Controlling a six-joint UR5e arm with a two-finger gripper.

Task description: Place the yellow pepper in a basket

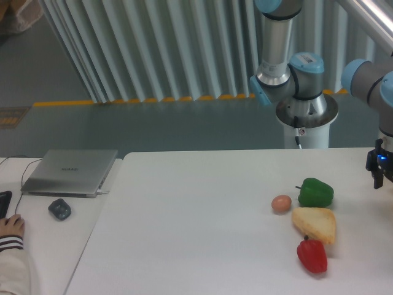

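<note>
No yellow pepper shows in this view, and no basket shows either. My gripper (377, 183) hangs at the far right edge of the frame, well above the white table (196, 221), and is partly cut off by the frame edge. One dark finger (371, 167) shows, and I cannot tell how the jaws stand or whether they hold anything. It is to the right of the green pepper (315, 192) and apart from it.
A tan egg (281, 203), a pale yellow-tan wedge (314, 224) and a red pepper (312, 255) lie near the green pepper at the right. On the left side table are a laptop (70, 172), a mouse (59, 209) and a person's hand (11, 226).
</note>
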